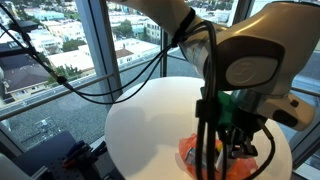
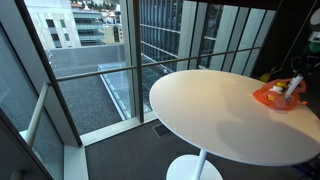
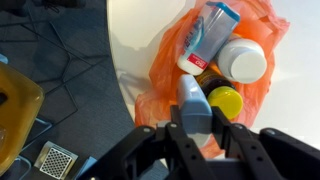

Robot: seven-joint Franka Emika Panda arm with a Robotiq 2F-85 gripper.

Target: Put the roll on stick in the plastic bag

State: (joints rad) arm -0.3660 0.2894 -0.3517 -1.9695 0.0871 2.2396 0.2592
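A: Orange-red plastic bag [image 3: 165,70], crinkled, translucent. It lies on the white round table [image 3: 135,40] directly ahead of the claw [image 3: 193,130] in the wrist view. Claw state?

B: Clamped. Dark fingers [image 3: 174,135] press in from both sides on the roll on stick [image 3: 192,100]. The stick is pale grey and slim, and its free end points away from the claw, out over the near part of the bag.

A: Is the stick touching the bag?

B: Cannot tell. It overlaps the orange plastic in the wrist view, but contact does not show.

A: What is in the bag, working outward from the claw?

B: A yellow cap [image 3: 226,101] sits just past the fingertips, a little to one side of the stick. Farther out is a white round lid [image 3: 243,60]. Beside that, farthest from the claw, a white tube with a blue cap [image 3: 207,28] lies tilted.

A: Exterior views?

B: Both show the bag close to the table's rim. In an exterior view the arm [image 1: 240,60] fills the foreground and the bag [image 1: 190,152] shows as orange below it; the stick is partly hidden there. In an exterior view the bag [image 2: 270,97] is small, at the far side of the tabletop [image 2: 200,100], but the stick can be picked out, pale and upright.
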